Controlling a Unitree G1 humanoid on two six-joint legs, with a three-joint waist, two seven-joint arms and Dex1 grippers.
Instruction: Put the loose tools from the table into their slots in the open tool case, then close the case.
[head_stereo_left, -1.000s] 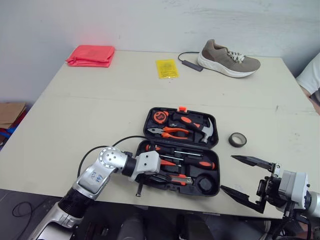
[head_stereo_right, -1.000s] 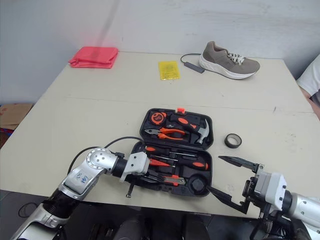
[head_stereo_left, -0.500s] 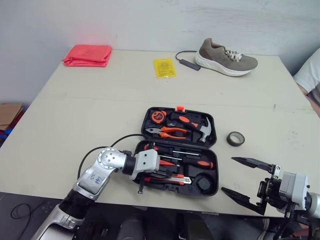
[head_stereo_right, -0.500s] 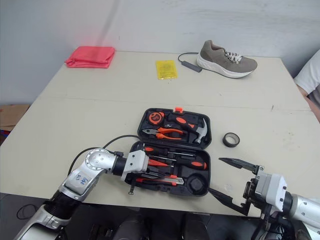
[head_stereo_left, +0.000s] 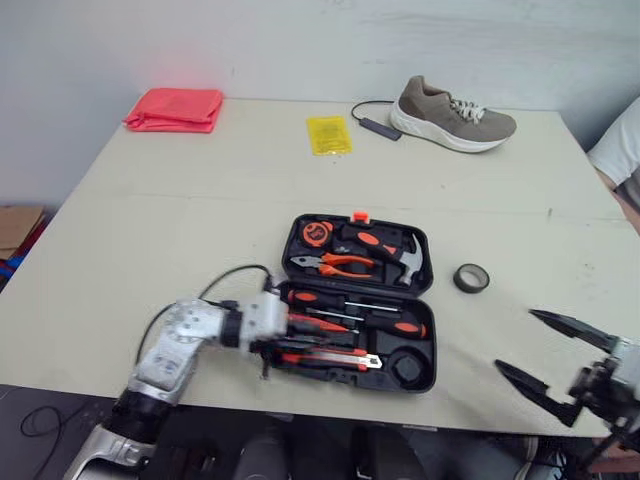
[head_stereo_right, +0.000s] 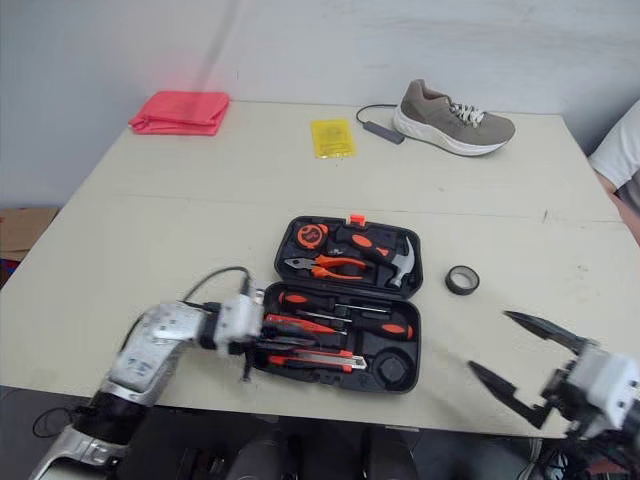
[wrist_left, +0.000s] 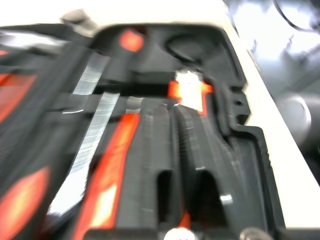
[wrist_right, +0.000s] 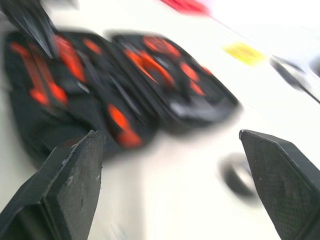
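Now, left end effector (wrist_left: 172, 112) pinched together inside near half of tool case (head_stereo_left: 431, 345), right end effector (head_stereo_left: 514, 340) splayed, well apart.

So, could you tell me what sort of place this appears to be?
Probably an indoor lab or test room: a plain beige table against a bare white wall, carrying an open black plastic tool case, a tan sneaker and a folded red cloth.

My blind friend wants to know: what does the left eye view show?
An open black tool case of orange-handled tools lies on the table, the left end effector at its near-left corner. The right end effector hangs open at the near right edge, a black tape roll beside the case.
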